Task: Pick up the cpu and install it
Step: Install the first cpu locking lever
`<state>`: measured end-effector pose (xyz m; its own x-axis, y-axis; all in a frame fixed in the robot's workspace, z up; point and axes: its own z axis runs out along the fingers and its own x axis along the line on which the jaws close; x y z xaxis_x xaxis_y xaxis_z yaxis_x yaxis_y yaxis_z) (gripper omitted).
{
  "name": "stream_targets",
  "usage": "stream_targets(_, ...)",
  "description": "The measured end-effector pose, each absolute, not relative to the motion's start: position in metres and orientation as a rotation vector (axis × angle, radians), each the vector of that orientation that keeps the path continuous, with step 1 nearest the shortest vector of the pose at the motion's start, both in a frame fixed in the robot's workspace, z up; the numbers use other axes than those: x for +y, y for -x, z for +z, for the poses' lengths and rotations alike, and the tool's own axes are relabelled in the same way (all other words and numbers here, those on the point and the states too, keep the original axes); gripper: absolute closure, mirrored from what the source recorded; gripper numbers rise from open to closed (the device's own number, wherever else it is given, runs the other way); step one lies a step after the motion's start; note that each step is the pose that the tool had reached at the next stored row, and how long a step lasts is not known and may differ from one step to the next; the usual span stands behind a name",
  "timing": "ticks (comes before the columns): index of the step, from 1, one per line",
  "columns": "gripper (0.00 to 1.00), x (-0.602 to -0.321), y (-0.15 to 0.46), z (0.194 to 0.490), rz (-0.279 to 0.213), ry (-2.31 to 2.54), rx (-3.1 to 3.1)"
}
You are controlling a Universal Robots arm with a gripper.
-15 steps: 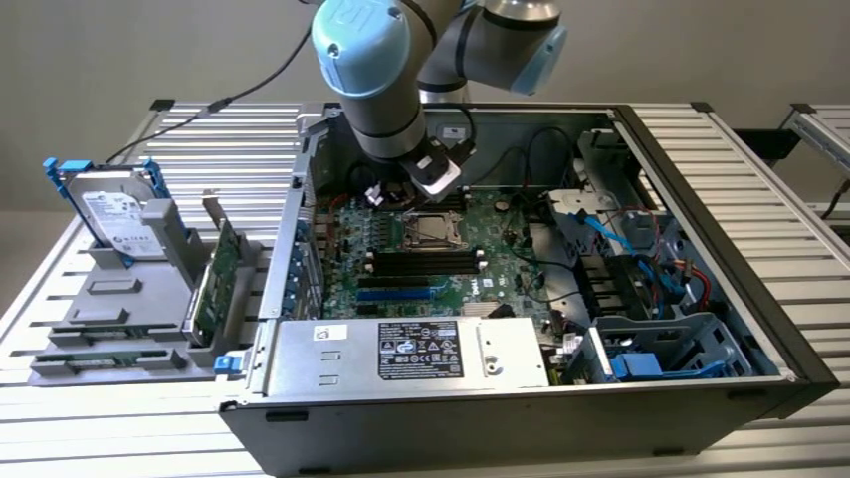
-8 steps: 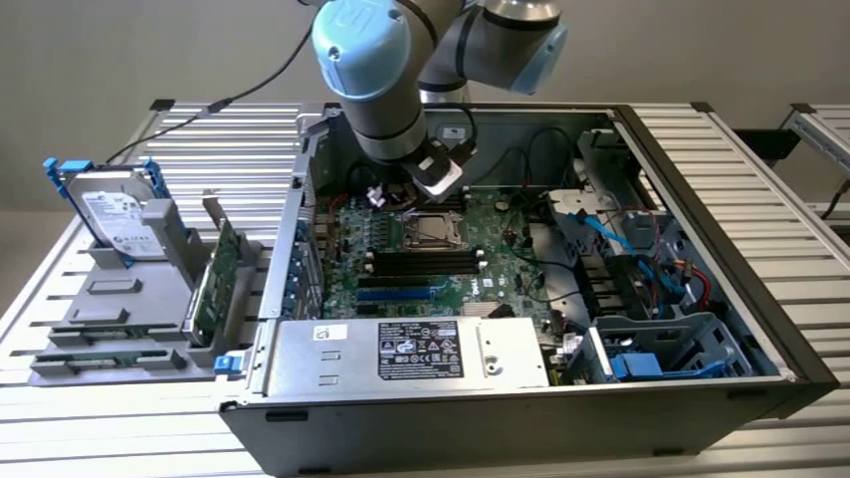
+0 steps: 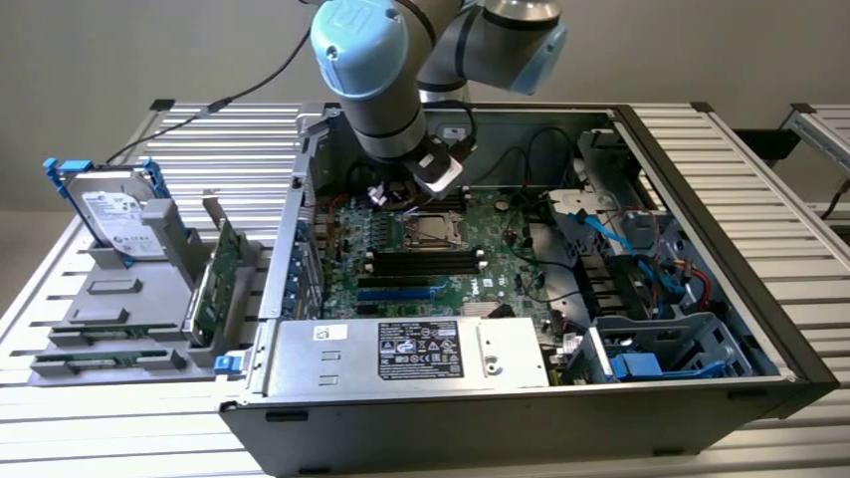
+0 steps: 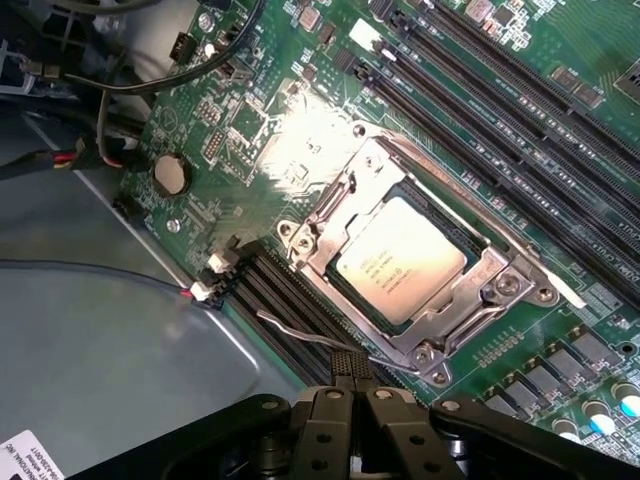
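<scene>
The cpu is one flat square chip with a dull silver top and faint printing. It lies seated in its socket on the green motherboard, ringed by a single bright metal frame with screws at its corners. One thin wire lever lies along a side of that frame. Long black memory slots run on both sides of the socket (a lone round coin battery sits further off). The gripper hangs above the board at the socket's edge, its two black fingers pressed together with nothing between them.

The board lies in an open black computer case on a table of ribbed aluminium slats. At the exterior view's left a grey plastic rack holds one silver hard drive and a green circuit card — a plain grey wall stands behind.
</scene>
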<state>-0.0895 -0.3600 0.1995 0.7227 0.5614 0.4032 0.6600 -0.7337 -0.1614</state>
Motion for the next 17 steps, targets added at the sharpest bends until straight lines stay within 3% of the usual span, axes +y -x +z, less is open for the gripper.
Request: stream_targets(17, 0.89, -0.3609, 0.087, 0.1975, -0.463, 2.582, -1.062)
